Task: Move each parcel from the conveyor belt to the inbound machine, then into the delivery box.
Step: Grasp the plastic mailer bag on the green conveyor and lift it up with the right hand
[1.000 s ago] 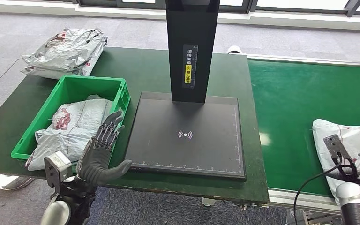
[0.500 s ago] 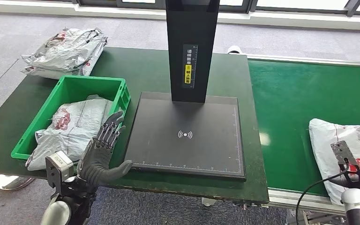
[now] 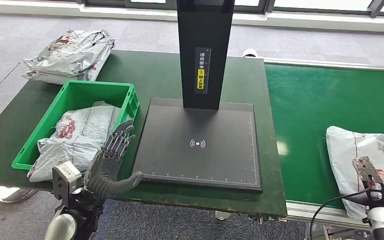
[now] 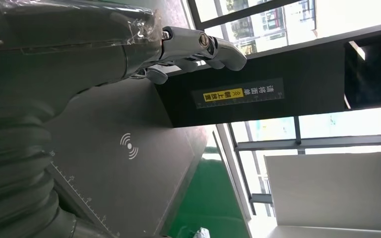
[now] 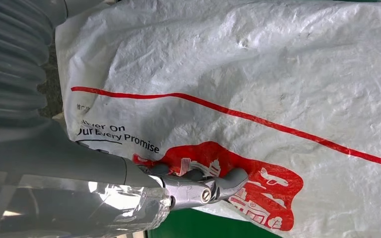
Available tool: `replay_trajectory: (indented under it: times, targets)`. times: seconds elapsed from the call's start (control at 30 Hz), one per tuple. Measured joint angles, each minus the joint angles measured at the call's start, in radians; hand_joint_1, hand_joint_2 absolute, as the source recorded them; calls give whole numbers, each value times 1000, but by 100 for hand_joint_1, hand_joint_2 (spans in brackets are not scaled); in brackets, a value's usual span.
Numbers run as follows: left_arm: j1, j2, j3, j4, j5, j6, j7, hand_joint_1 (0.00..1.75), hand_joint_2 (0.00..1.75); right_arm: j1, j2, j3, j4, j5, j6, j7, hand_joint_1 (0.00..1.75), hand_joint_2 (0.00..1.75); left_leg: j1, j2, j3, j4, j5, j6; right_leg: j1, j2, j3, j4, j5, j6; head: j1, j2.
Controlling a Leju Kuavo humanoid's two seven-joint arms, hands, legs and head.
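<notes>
Landmark: flat black square scanning pad with tall black column, the inbound machine (image 3: 200,145).

To its right, on the green conveyor belt (image 3: 320,110): one white crinkled plastic mailer parcel with red print (image 3: 352,150), lying flat near the belt's near edge. Right hand (image 5: 198,186) poised over the parcel's red-printed corner, fingers curled in close to the film; whether actually touching or pinching it, cannot tell.

To the pad's left: green plastic delivery crate (image 3: 72,90) holding at least one grey mailer bag (image 3: 75,135). Left hand (image 3: 112,160) raised between crate and pad, fingers spread, holding nothing.

Further left and behind the crate: loose pile of grey mailers (image 3: 70,52) on the dark green table (image 3: 145,75); exact number unclear.

Count: one parcel on the belt, one crate, one machine, two hands.

Risks, as judgement: slippery, slack film likely to bunch or slide out of a corner-only grasp; parcel sagging and catching the belt's edge during lift; thin pinch tearing the bag.
</notes>
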Motion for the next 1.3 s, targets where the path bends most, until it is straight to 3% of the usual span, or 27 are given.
replay_trajectory:
  times: [0.13,0.27,0.93,1.1,1.3]
  targets:
    - [0,0,0,2,-2,0,0,0,175,-1,0,0,9,4,41,11,1,175,0,0,0,0,0,0,0,0,0,0,0,0,0,0]
    - [-1,0,0,5,-2,0,-1,0,175,-1,0,0,12,4,71,21,175,175,0,0,0,0,0,0,0,0,0,0,0,0,0,0]
    - [6,0,20,8,19,36,-14,0,175,1,4,0,-26,-15,90,47,175,175,0,-1,0,0,0,0,0,-1,0,0,0,0,0,0]
    - [7,0,26,8,24,42,-20,0,175,6,16,0,-41,-113,143,-22,175,175,0,-1,-1,0,0,0,0,-1,0,0,0,0,0,0]
    - [17,0,34,1,22,58,-42,0,175,11,54,-5,-97,-340,234,-146,175,175,0,0,-1,0,0,0,0,-1,0,0,0,0,0,0]
